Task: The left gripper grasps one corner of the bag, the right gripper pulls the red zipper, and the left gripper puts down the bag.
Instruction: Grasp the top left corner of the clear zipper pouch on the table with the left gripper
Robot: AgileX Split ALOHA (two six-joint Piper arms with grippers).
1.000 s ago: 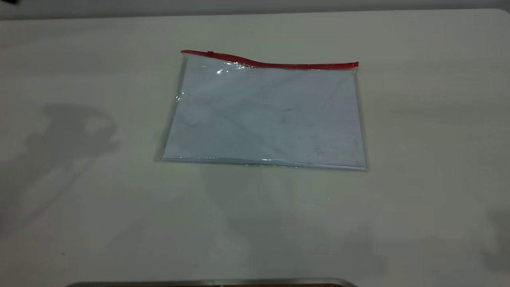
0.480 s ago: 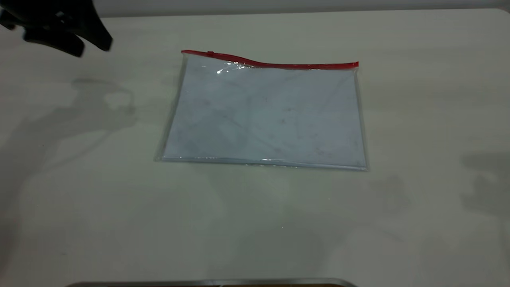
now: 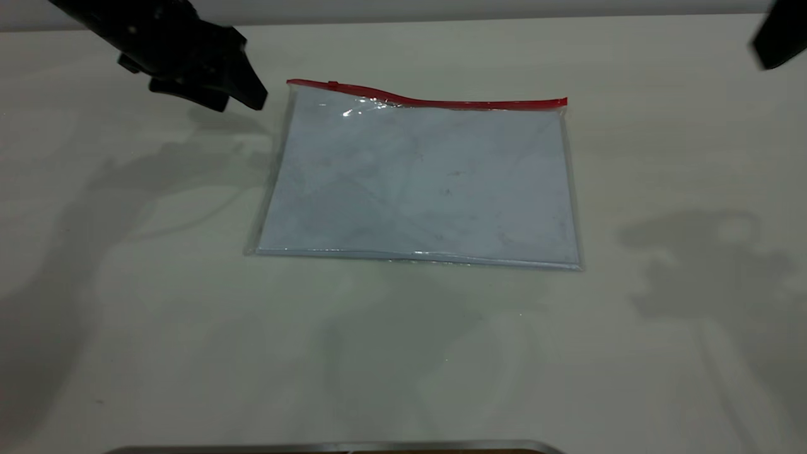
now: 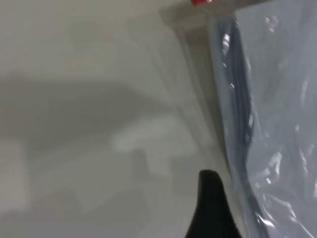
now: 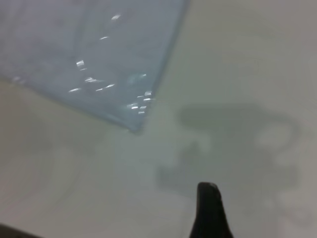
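From outside, the bag lay flat on the tabletop, the left gripper with fingers spread wide beside its red zipper corner; wrist views showed thin, slippery-looking film, best pinched there; right gripper fingers unreadable.

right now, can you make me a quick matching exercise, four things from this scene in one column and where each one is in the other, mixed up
Things:
1. left gripper
2. right gripper
3. red zipper
4. bag

Places or states:
A. runs along the bag's far long edge
B. lies flat on the middle of the table, touched by neither gripper
C. above the table beside the bag's far left corner
D. at the far right corner of the exterior view, well away from the bag

Pairs: 1-C, 2-D, 3-A, 4-B
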